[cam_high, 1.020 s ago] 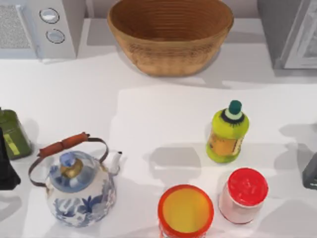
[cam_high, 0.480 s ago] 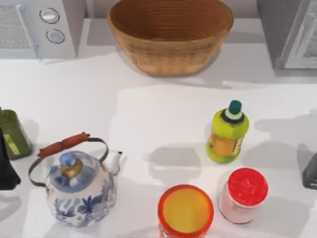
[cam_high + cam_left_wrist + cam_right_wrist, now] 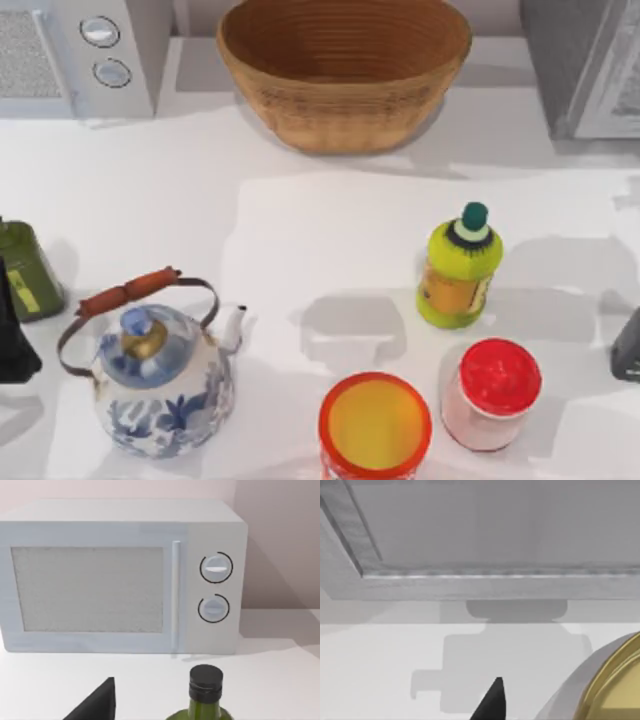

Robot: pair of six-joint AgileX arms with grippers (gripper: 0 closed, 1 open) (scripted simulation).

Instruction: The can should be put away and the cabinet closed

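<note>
The can (image 3: 615,690), silver-walled with a gold top, stands on the white surface (image 3: 380,665) in front of the grey cabinet (image 3: 495,530), near the right gripper (image 3: 628,345) at the surface's right edge. The left gripper (image 3: 15,340) sits parked at the left edge beside a green bottle (image 3: 25,270) (whether either gripper is open or closed cannot be told)

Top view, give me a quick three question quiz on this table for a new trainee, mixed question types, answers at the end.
1. True or false: the wicker basket stands at the table's far edge, between the microwave and the cabinet.
2. Which stands nearest the red-lidded jar? A) kettle B) orange-rimmed can C) dark green bottle
3. Fill in: the yellow-green bottle has a ____ cap.

Key: 1 true; 2 B; 3 green.
</note>
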